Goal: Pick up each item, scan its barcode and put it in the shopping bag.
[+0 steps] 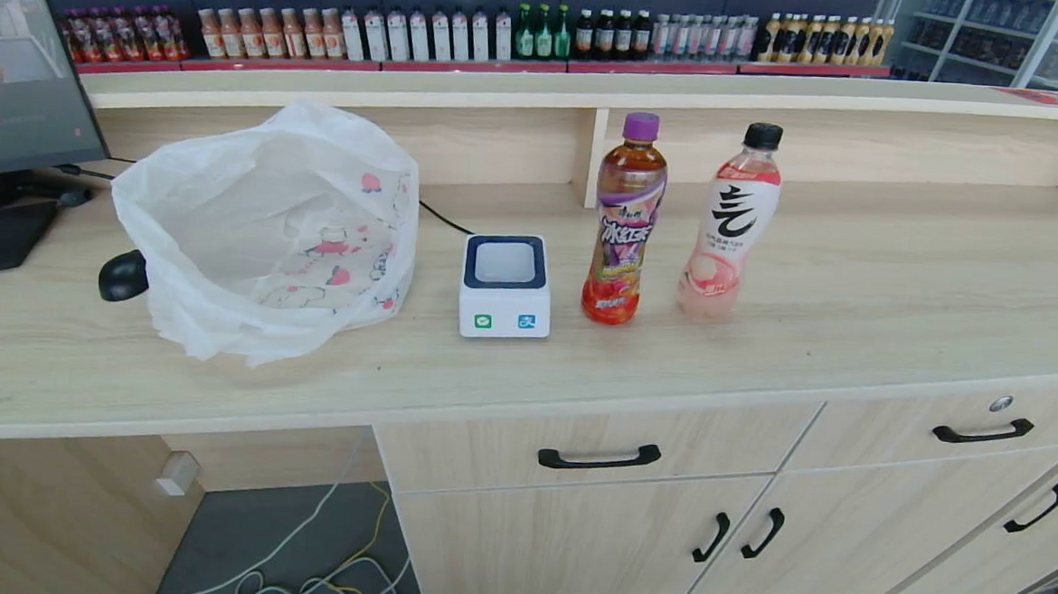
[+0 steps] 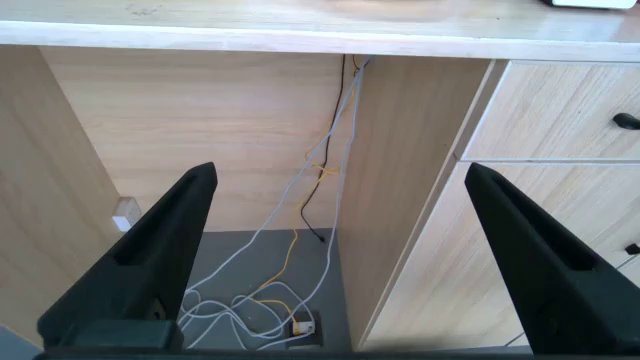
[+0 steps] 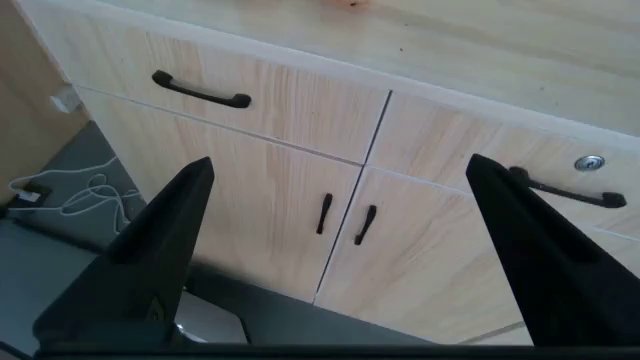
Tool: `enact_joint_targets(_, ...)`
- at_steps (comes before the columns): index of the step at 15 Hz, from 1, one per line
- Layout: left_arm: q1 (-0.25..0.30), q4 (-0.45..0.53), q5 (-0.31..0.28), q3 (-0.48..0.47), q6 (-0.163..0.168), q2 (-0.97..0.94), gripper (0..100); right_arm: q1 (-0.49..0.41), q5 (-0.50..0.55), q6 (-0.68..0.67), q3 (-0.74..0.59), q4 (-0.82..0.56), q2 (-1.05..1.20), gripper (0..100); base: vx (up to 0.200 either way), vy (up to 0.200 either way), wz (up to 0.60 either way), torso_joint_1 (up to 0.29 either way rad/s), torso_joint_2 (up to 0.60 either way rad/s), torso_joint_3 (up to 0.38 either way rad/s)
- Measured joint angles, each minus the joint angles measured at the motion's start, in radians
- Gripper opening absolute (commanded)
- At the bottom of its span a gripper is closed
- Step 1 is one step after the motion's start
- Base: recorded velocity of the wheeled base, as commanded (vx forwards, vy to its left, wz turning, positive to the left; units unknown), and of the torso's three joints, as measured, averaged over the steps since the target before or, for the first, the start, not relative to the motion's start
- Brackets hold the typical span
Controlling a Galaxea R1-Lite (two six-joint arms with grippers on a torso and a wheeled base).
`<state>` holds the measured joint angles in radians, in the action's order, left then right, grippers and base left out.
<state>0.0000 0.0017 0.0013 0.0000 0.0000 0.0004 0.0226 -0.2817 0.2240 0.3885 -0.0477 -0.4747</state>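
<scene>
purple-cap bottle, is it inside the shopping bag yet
No, the purple-cap bottle stands upright on the counter, right of the scanner.

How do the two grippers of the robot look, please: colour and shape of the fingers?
Both the left gripper and the right gripper have two plain matte black fingers. They are wedge-shaped, broad at the base and narrowing toward a blunt tip.

Monitor [image 1: 26, 53]: far left corner of the counter [image 1: 855, 287].
Black mouse [image 1: 123, 276]: near the counter's left edge.
Cables [image 1: 297, 575]: floor under the counter.
Drinks shelf [image 1: 506, 38]: behind the counter.
</scene>
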Motion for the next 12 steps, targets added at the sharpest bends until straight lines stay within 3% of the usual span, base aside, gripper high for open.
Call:
enact_joint_targets(6,0.0,0.0,0.0,0.0,0.0,0.0,100,0.115,0.003,0.06,0.029,0.18,-0.231,100,0.0,0.0,0.0,0.0,0.0,0.0)
enact_joint_targets(12,0.0,0.0,0.0,0.0,0.0,0.0,100,0.206,0.006,0.093,0.046,0.444,-0.504,100,0.0,0.0,0.0,0.0,0.0,0.0)
